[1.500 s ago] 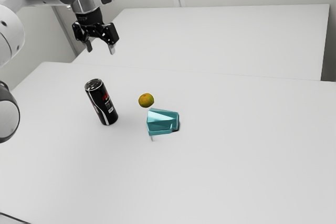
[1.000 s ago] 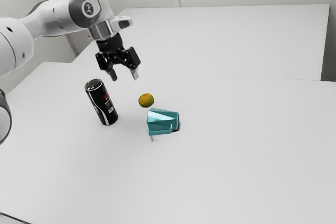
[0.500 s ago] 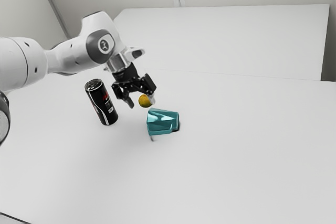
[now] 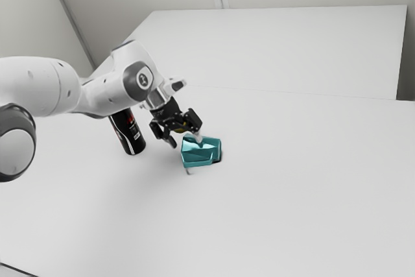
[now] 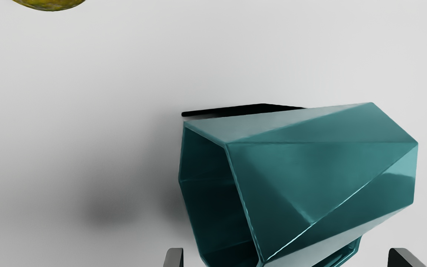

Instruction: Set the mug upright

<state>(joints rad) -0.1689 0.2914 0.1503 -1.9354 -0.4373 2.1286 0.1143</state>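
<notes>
"What's changed?"

"My gripper (image 4: 185,141), spread and empty, has come down to the mug (image 4: 203,152)."

"Mug's state?"

"Still on its side, can (image 4: 132,139) toward nine o'clock in the exterior view. Gripping looks close; righting remains."

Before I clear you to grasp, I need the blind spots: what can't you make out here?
Can: top, exterior view, behind the arm.
Fruit: exterior view, mostly behind the pincer; wrist view, cut off by the edge.
Mug: deep inside, wrist view, lost in shadow.
Handle: wrist view, cut off by the edge.
Dark strip: wrist view, partly behind the mug; can't tell what it is.
</notes>
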